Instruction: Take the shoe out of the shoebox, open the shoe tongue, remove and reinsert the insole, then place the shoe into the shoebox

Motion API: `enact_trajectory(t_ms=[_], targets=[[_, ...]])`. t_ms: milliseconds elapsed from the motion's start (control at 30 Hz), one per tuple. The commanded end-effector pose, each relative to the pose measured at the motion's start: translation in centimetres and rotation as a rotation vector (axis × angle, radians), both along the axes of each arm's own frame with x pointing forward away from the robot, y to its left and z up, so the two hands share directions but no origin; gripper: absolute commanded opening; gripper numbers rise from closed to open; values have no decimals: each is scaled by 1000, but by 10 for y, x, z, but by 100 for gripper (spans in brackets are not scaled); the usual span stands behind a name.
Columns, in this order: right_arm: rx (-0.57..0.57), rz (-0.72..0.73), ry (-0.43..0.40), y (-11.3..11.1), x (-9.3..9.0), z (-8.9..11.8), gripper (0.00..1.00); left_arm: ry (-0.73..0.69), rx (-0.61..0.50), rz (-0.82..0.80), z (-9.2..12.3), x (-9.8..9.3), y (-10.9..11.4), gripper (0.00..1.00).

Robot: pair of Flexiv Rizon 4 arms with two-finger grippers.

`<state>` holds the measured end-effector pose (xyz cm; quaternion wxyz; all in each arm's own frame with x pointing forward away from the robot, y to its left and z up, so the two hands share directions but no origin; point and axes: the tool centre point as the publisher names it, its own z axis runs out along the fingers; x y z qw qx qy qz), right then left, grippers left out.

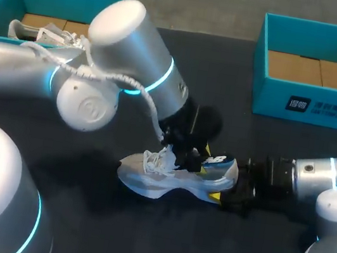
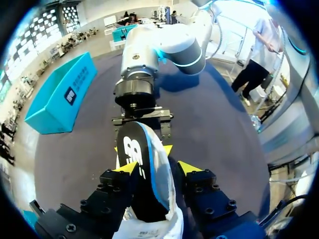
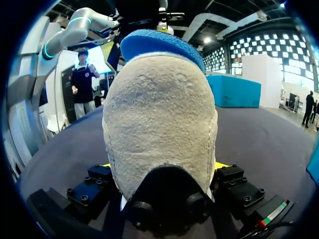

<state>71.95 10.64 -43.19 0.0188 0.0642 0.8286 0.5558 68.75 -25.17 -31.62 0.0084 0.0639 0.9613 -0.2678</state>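
The shoe [image 1: 160, 180] lies near the middle of the desk [image 1: 213, 249], well apart from the shoebox [image 1: 313, 104] at the far right corner. The right gripper [image 3: 164, 165] is clamped on its grey heel. The left gripper [image 2: 157, 168] pinches what I judge to be the insole [image 2: 132, 149], standing up out of the heel opening.

The danger is a thin pinch: if the insole slips out or folds, refitting gets awkward. A hard pull could also twist the heel out of the right gripper's hold. The left arm's white cable [image 1: 149, 107] hangs just beside the laces [image 1: 160, 160], so a snag is possible.

From above, the left arm hides the shoe's opening. How much insole sits inside, I cannot tell. The heel covers most of the right gripper's tips.
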Motion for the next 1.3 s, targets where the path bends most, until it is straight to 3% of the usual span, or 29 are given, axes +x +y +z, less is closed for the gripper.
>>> enact_trajectory(t_ms=[33,533,1300], targets=[[-5,0,1,2,-1,-1,0,-90,-21,67,-6,-8,2,51],[-5,0,1,2,-1,-1,0,-189,-5,147,-20,4,-9,51],[-5,0,1,2,-1,-1,0,-278,16,257,-30,30,-20,42]])
